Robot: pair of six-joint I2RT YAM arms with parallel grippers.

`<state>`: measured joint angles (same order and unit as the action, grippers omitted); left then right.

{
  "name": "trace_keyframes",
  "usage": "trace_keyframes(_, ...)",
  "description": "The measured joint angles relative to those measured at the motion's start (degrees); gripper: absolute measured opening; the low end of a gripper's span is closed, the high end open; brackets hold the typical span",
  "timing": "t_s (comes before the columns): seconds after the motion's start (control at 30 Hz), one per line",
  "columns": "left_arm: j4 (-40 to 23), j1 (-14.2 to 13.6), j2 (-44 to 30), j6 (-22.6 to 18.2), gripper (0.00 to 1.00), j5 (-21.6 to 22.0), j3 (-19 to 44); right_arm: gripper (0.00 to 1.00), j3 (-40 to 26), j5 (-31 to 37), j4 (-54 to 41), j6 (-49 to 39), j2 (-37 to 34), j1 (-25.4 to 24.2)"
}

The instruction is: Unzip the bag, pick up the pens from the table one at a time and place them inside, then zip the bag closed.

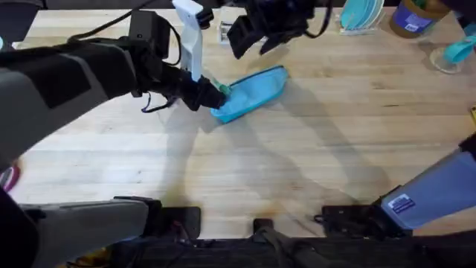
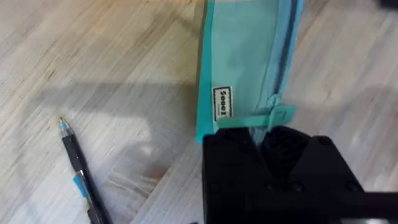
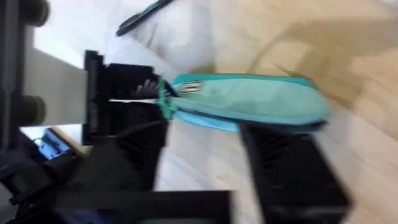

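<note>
where left jaws [image 1: 222,93] pinch the bag [image 1: 253,92], right jaws [image 1: 256,37] wide

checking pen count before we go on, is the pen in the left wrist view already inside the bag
No, the pen lies on the bare table, apart from the bag, whose end sits at the left gripper.

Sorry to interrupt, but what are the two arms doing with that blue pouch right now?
The left gripper is closed on the zipper end of the light-blue bag, which lies on the table. The right gripper hovers at the bag's other end. One pen lies on the table beside the bag.
</note>
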<state>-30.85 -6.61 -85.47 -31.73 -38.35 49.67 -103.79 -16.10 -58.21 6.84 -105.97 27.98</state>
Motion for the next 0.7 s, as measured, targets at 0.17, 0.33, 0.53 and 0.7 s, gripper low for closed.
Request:
trace_keyframes(0.17, 0.0, 0.0, 0.0, 0.0, 0.042, 0.0, 0.0, 0.996, 0.0, 0.7, -0.6, -1.8, 1.8, -4.1)
trace_keyframes(0.33, 0.0, 0.0, 0.0, 0.0, 0.041, 0.0, 0.0, 0.997, 0.0, 1.2, -0.6, -5.7, 2.9, -5.6)
trace_keyframes(0.53, 0.0, 0.0, 0.0, 0.0, 0.042, 0.0, 0.0, 0.997, 0.0, 1.3, -0.6, -9.4, 3.4, -5.5)
trace_keyframes(0.7, 0.2, 0.0, 0.0, 0.0, 0.559, 0.0, 0.0, 0.997, 0.0, 1.3, -0.4, -11.2, 3.4, -5.5)
